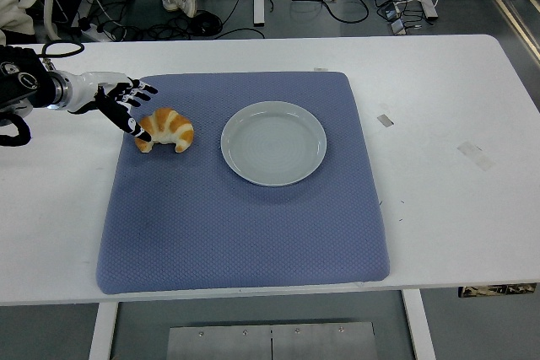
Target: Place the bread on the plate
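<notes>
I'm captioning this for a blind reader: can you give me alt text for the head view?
The robot's left hand, fingers spread, reaches from the left edge to a croissant on a blue mat. An empty plate sits on the mat to the croissant's right, on a white table.

The left arm (21, 86) is cut off by the left edge — the croissant's (166, 130) left side partly hides behind a finger.
</notes>
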### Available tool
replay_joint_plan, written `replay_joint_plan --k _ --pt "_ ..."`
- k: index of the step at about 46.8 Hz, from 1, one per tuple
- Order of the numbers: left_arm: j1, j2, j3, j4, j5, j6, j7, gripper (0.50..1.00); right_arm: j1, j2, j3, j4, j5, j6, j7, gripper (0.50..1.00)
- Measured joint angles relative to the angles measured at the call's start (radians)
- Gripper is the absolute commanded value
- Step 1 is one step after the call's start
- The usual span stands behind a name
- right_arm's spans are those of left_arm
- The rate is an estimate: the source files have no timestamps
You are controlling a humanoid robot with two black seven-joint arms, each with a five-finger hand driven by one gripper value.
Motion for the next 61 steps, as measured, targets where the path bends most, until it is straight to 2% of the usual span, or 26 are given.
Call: replay_joint_plan --k 32,44,50,53,54,61 --pt "0.017 -0.044 -0.007 -0.003 -0.051 0.022 -0.008 0.983 0.0 0.0 0.0 0.0 0.0 0.0 0.0 1.0" --pt "0.018 -0.043 -0.007 -0.003 -0.051 0.065 -0.008 0.969 0.0 0.0 0.0 0.0 0.0 0.0 0.0 1.0" --pt "0.018 -0.045 -0.004 -0.003 -0.051 0.087 -0.008 0.951 0.0 0.0 0.0 0.0 0.0 0.0 0.0 1.0" --pt "0.018 -0.048 -0.003 -0.007 -0.05 0.09 -0.008 0.878 0.0 0.0 0.0 0.0 0.0 0.0 0.0 1.0" --pt "0.018 -0.049 -0.003 -0.01 -0.049 0.09 -0.008 0.872 0.0 0.0 0.0 0.0 0.0 0.0 0.0 1.0" --pt "0.017 -0.048 -0.002 -0.025 -0.049 0.09 -0.008 0.874 0.0 0.0 0.0 0.0 0.0 0.0 0.0 1.0"
